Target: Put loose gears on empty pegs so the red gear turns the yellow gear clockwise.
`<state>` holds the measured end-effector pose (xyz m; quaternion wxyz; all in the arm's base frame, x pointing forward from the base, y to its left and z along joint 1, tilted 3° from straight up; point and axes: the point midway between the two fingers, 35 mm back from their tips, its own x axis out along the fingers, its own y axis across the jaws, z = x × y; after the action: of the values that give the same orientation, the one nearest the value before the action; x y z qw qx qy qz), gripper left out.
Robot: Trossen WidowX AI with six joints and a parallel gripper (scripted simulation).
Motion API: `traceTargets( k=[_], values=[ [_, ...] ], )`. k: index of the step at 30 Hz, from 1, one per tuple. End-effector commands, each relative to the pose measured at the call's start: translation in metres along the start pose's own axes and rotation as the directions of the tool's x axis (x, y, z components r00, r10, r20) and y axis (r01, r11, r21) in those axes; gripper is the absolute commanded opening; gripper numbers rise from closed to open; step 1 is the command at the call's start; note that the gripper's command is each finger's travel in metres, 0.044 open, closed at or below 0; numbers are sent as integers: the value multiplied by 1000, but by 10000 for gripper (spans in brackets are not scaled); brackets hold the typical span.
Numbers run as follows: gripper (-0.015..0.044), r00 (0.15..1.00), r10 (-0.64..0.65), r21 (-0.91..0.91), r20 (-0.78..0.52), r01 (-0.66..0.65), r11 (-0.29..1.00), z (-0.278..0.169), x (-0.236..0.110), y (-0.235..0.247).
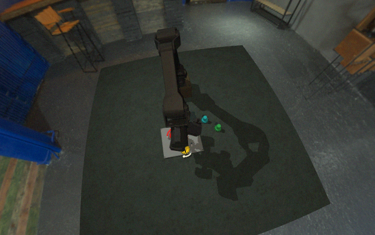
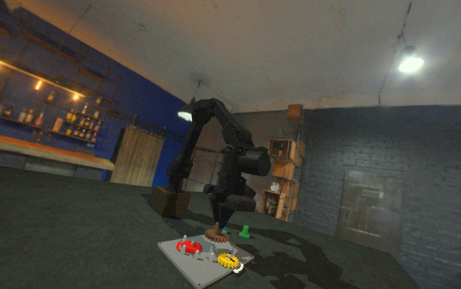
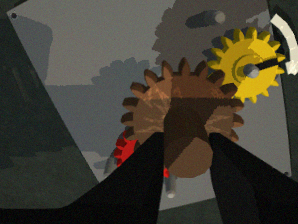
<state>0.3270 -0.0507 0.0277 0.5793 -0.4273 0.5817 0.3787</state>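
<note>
My gripper (image 2: 218,225) (image 3: 185,141) is shut on the upright stem of a brown gear (image 2: 216,235) (image 3: 150,107). The gear hangs level above the grey board (image 1: 166,147) (image 2: 199,270) (image 3: 100,30). The arm hides it in the top view. The red gear (image 2: 192,247) (image 3: 128,151) is on a peg, partly covered in the wrist view. The yellow gear (image 1: 186,150) (image 2: 225,260) (image 3: 260,47) is on another. Empty pegs stand between and around them, one by the yellow gear (image 3: 220,17). A teal gear (image 1: 205,119) (image 2: 224,231) and a green gear (image 1: 217,128) (image 2: 244,233) stand on the table.
The white arrow (image 1: 187,156) (image 2: 239,268) (image 3: 290,45) curves beside the yellow gear. The red arrow (image 1: 167,134) lies on the red gear's outer side. The arm reaches over the board from its base block (image 2: 163,203) and casts shadows on board and table.
</note>
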Motion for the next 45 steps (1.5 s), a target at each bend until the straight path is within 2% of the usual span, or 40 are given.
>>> traceTargets(
  k=[1,9,22,29,34,45],
  values=[
    [0,1000,12,-35,-6,-12,999,-1,9,3],
    [0,1000,12,-12,-6,-12,1000,-2,20,3],
    [0,1000,12,186,-6,-11,982,-2,40,4],
    [0,1000,12,218,-6,-10,976,-2,29,3],
    [0,1000,12,184,-6,-10,983,-2,25,2],
    [0,1000,12,-16,-6,-12,1000,-1,25,4]
  ],
)
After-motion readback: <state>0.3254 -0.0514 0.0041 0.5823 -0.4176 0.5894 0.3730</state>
